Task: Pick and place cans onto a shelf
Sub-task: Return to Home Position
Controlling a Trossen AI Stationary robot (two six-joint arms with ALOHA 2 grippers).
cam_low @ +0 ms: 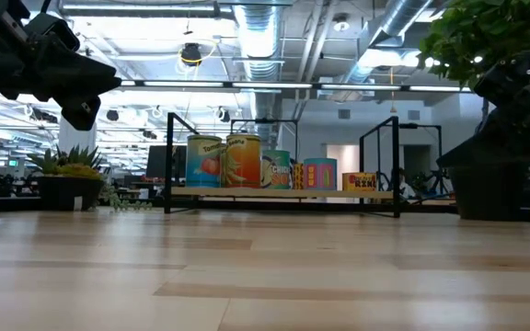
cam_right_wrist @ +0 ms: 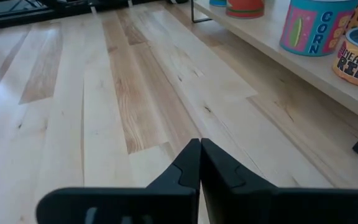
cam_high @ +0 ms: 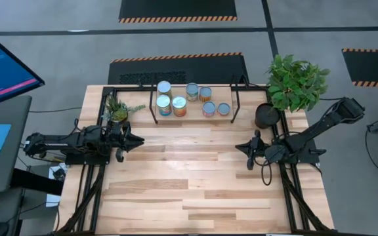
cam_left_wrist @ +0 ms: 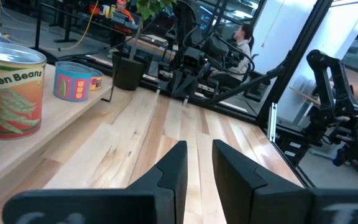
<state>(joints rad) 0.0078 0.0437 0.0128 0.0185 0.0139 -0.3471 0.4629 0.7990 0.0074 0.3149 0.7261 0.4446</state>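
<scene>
- The left gripper [cam_left_wrist: 198,150] was held above the table [cam_high: 195,190] near its left edge. Its fingers were seen slightly apart, with nothing between them.
- The right gripper [cam_right_wrist: 200,145] was held near the right edge, roughly level with the left one. Its fingers were pressed together on nothing.
- Both sets of fingers were pointed inward across the middle of the table, so neither was aimed at the far edge.
- Beyond both grippers, the shelf [cam_low: 283,193] was set along the middle of the far edge. All seven cans [cam_high: 179,106] were stood upright on it, their long axes vertical and well apart from either gripper.
- The two arms were judged about equally near, the left to the shelf's left end and the right to its right end. Since no can was seen off the shelf, a retreat toward each arm's own side was judged to pass clear of it.
- The dark plant pot [cam_high: 266,116] was placed near the far right corner, close behind the right arm.
</scene>
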